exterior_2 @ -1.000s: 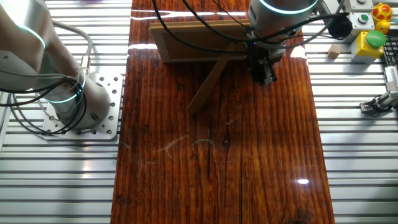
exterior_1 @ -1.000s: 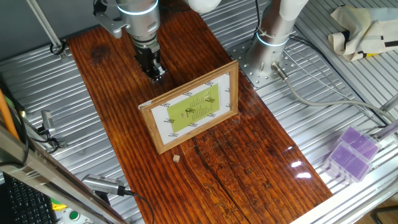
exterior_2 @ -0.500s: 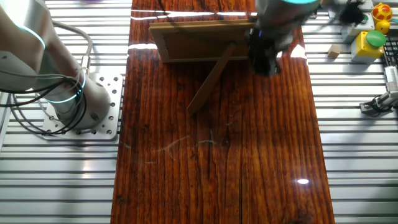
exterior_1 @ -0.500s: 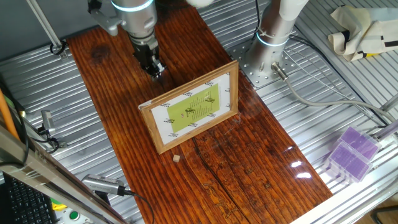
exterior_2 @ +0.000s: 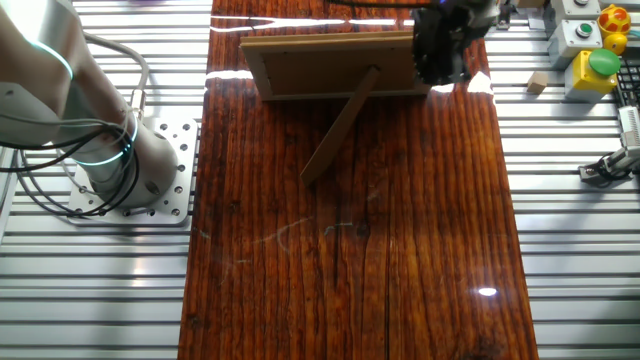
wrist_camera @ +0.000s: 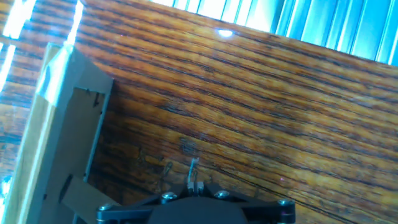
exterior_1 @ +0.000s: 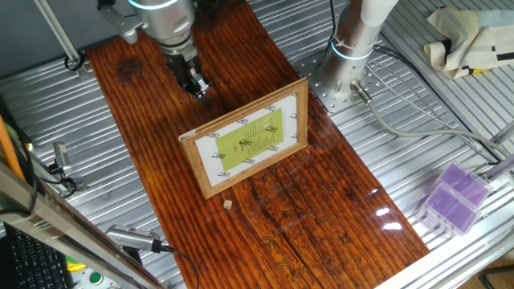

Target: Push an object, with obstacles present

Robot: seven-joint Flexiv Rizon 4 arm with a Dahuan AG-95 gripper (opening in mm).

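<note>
Since a second ago the tool (exterior_1: pixel 196 87) rose higher behind the frame (exterior_1: pixel 246 138), fingers pinched together, holding nothing. Cube (exterior_1: pixel 228 205) sits on the counter (exterior_1: pixel 321 217) just off the frame's front, so the frame stands between them.

I see a dark wood-grain table (exterior_1: pixel 321 209) carrying a light-wood picture frame (exterior_1: pixel 245 138) propped upright on its rear strut (exterior_2: pixel 338 128), with a tiny pale wooden cube (exterior_1: pixel 228 205) just before its front.
</note>
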